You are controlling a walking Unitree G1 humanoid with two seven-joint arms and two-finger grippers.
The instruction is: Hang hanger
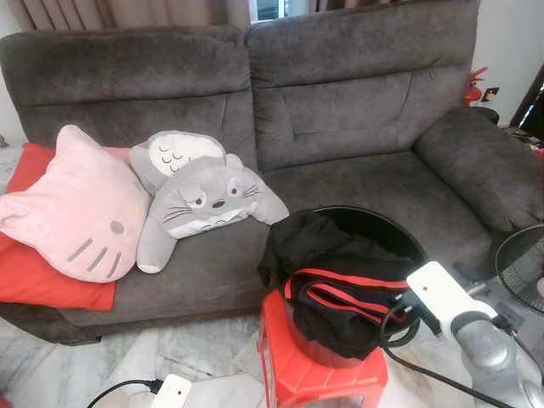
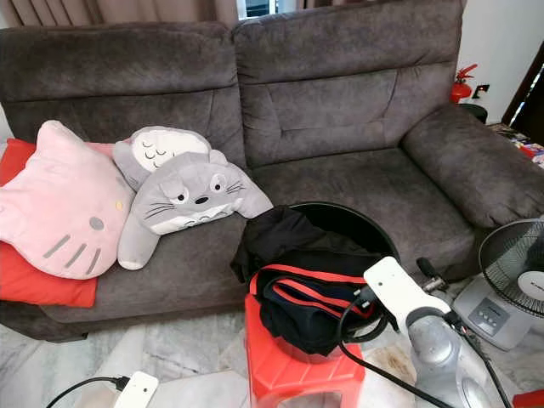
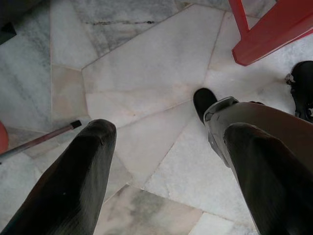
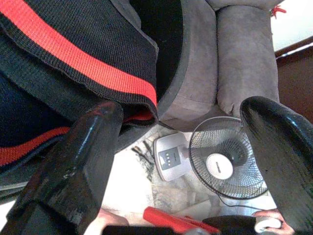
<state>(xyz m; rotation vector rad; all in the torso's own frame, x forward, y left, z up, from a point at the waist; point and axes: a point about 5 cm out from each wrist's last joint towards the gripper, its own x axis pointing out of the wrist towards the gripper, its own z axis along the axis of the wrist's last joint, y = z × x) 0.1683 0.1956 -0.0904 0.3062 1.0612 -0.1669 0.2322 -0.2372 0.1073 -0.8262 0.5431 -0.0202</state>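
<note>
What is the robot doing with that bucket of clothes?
The robot stands in front of a grey sofa, facing a black basket full of dark clothes with red stripes on a red stool. Its right hand is open, right beside the clothes, holding nothing yet. Its left hand hangs open over the marble floor. I can't pick out a hanger.

Sofa seat (image 1: 382,183) on right side open, free reach from above. Black basket (image 1: 387,228) on red stool (image 1: 293,365) piled w/ black-red clothes (image 1: 340,297), rim crowded. Fan (image 2: 514,259) just beside on right. Cushions (image 1: 81,204) block left seat.
</note>
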